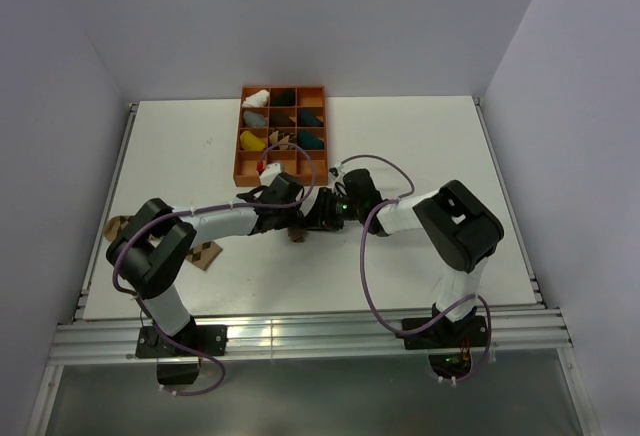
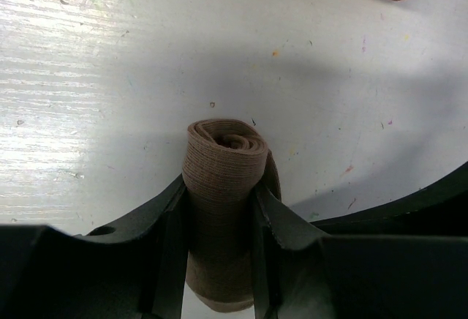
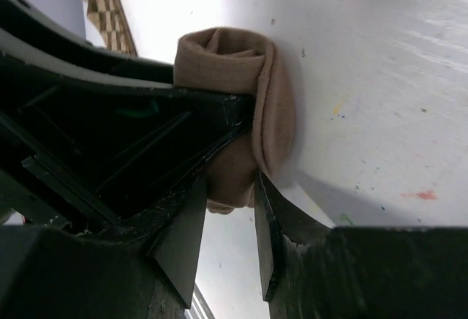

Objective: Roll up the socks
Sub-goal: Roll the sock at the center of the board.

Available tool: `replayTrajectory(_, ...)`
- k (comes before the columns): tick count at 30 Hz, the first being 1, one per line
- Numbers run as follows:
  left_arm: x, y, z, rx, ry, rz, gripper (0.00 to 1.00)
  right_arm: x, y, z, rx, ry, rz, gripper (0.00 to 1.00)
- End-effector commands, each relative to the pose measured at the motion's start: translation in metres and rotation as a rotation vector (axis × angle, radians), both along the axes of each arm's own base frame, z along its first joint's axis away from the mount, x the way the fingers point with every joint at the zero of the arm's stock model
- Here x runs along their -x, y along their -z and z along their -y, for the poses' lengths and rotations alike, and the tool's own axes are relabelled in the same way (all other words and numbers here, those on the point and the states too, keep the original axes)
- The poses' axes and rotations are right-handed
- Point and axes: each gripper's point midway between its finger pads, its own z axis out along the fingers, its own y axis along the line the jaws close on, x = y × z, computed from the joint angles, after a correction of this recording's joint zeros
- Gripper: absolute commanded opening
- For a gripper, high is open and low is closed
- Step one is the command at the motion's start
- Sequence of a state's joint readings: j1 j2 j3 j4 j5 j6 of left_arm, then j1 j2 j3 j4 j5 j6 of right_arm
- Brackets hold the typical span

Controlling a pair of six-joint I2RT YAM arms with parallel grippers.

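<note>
Nothing legible from my station. I can read no lettering, label, brand mark or number on the rolled sock point(image 2: 223, 162), the orange tray point(image 1: 240, 141) or the black gripper housings in any view.

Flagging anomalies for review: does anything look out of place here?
The argyle sock lies loose near the table's left edge, partly under the left arm, away from the tan sock roll held in the left gripper.
</note>
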State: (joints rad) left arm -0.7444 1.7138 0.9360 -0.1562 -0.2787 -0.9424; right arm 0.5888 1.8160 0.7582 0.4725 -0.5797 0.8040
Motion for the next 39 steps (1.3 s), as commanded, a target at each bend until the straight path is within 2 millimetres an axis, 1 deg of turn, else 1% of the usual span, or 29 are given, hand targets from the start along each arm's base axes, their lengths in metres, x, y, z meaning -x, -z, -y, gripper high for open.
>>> replayTrajectory(1, 0.022, 0.022, -0.007, -0.053, 0.059, -0.08, 0.2, 0.003, -0.035, -0.022, -0.141, -0.112, 0.122, 0.41)
replayTrajectory(6, 0.021, 0.024, -0.006, -0.046, 0.062, -0.085, 0.2, 0.005, -0.034, -0.021, -0.132, -0.141, 0.171, 0.43)
replayTrajectory(7, 0.022, 0.025, -0.008, -0.053, 0.062, -0.088, 0.2, 0.0, -0.032, -0.018, -0.108, -0.12, 0.189, 0.43)
replayTrajectory(9, 0.021, 0.026, -0.01, -0.059, 0.059, -0.091, 0.2, -0.003, -0.032, -0.01, -0.049, -0.101, 0.223, 0.44)
replayTrajectory(11, 0.021, 0.026, -0.011, -0.07, 0.057, -0.096, 0.2, -0.012, -0.032, -0.003, 0.004, -0.046, 0.261, 0.47)
replayTrajectory(12, 0.021, 0.027, -0.012, -0.077, 0.057, -0.099, 0.2, -0.014, -0.036, 0.002, 0.028, -0.037, 0.289, 0.48)
replayTrajectory(14, 0.02, 0.026, -0.012, -0.079, 0.055, -0.1, 0.2, -0.017, -0.04, 0.005, 0.044, -0.025, 0.324, 0.53)
replayTrajectory(16, 0.021, 0.027, -0.013, -0.082, 0.053, -0.104, 0.2, -0.021, -0.046, 0.007, 0.056, -0.022, 0.374, 0.61)
replayTrajectory(17, 0.02, 0.027, -0.013, -0.082, 0.052, -0.104, 0.2, -0.021, -0.045, 0.007, 0.064, -0.024, 0.38, 0.63)
replayTrajectory(19, 0.021, 0.026, -0.012, -0.079, 0.055, -0.105, 0.19, -0.019, -0.045, 0.004, 0.063, -0.045, 0.395, 0.68)
replayTrajectory(22, 0.021, 0.026, -0.012, -0.078, 0.054, -0.107, 0.19, -0.014, -0.042, -0.003, 0.04, -0.089, 0.392, 0.68)
replayTrajectory(25, 0.022, 0.026, -0.01, -0.07, 0.06, -0.109, 0.19, -0.011, -0.044, -0.011, 0.013, -0.131, 0.416, 0.68)
replayTrajectory(29, 0.022, 0.027, -0.01, -0.069, 0.061, -0.114, 0.2, -0.011, -0.045, -0.017, -0.008, -0.17, 0.451, 0.68)
replayTrajectory(33, 0.022, 0.027, -0.009, -0.065, 0.067, -0.113, 0.2, -0.013, -0.034, -0.02, 0.012, -0.199, 0.453, 0.68)
replayTrajectory(39, 0.023, 0.028, -0.006, -0.053, 0.074, -0.118, 0.19, -0.016, -0.016, -0.02, 0.046, -0.209, 0.461, 0.68)
